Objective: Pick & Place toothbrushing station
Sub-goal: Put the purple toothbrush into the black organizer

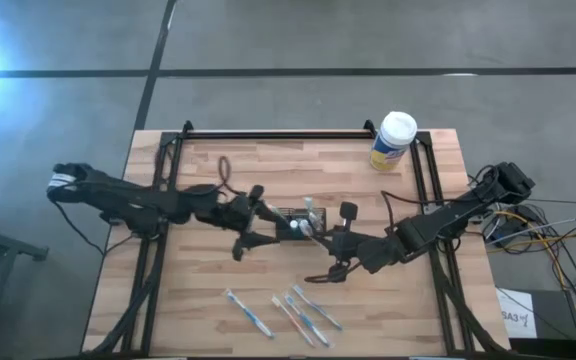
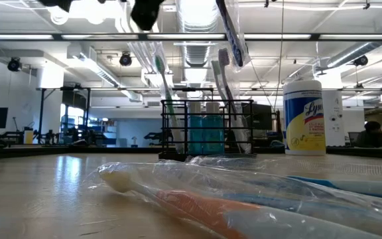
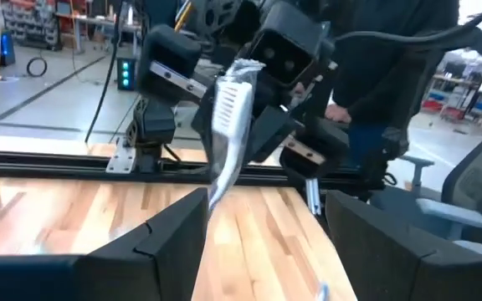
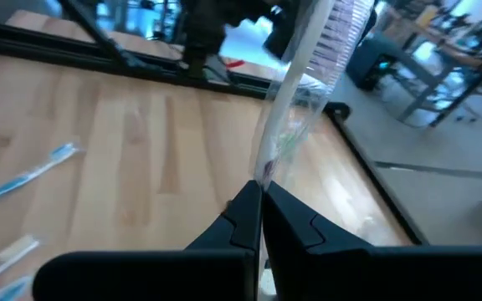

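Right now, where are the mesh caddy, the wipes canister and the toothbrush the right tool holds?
Mesh caddy (image 2: 207,136): low view, front mesh wall.
Wipes canister (image 1: 392,143): high view, yellow label.
Held toothbrush (image 4: 295,79): right wrist view, wrapped handle.

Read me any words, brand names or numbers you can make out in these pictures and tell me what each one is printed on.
"Ly", the start of a brand name cut off by the curve, on the yellow label of the white-capped wipes canister.
Smaller print on that label: too blurred to read.
Markings on a white sheet on the floor beside the table: too small to read.
Wrapped toothbrushes and the black mesh caddy: no readable text.
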Robot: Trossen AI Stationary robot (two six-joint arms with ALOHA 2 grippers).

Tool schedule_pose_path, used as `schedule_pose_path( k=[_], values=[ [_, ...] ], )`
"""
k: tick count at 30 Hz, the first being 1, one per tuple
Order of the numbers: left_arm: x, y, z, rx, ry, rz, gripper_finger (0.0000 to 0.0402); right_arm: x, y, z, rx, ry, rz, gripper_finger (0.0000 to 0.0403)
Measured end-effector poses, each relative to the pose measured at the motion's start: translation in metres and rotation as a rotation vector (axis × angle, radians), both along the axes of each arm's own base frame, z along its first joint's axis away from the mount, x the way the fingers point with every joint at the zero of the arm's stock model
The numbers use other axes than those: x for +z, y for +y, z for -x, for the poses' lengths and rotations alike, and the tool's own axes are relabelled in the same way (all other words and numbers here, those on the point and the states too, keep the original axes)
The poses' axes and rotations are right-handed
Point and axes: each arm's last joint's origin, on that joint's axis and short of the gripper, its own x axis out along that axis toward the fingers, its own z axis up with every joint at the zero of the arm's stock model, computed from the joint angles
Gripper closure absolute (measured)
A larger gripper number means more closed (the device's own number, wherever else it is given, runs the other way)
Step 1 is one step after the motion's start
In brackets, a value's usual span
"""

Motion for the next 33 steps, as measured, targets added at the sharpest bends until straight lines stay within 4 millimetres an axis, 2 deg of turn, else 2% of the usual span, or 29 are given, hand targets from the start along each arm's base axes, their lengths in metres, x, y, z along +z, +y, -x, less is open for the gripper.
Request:
schedule_pose_path(
  k=[4, 11, 18, 25, 29, 33],
  values=[
    [0.003, -0.003, -0.023, 0.0, 0.046, -0.018, 0.0154, 0.002, -0.002, -0.001, -0.051, -0.024, 0.04, 0.0394],
    [0.011, -0.005, -0.049, 0.082, 0.024, -0.034, 0.0155, 0.002, -0.002, 0.0, -0.078, -0.039, 0.048, 0.0394],
    [0.013, -0.007, -0.061, 0.148, 0.013, -0.036, 0.0156, -0.004, -0.004, 0.001, -0.108, -0.032, 0.065, 0.0394],
    [0.004, -0.007, -0.069, 0.258, 0.029, -0.038, 0.016, -0.006, -0.004, 0.002, -0.136, -0.044, 0.063, 0.0394],
    [0.004, -0.008, -0.071, 0.267, 0.022, -0.043, 0.0193, -0.002, -0.004, 0.001, -0.135, -0.068, 0.052, 0.0394],
    [0.009, -0.015, -0.067, 0.249, -0.009, -0.083, 0.0266, -0.001, -0.003, 0.0, -0.129, -0.081, 0.047, 0.0394]
  ],
)
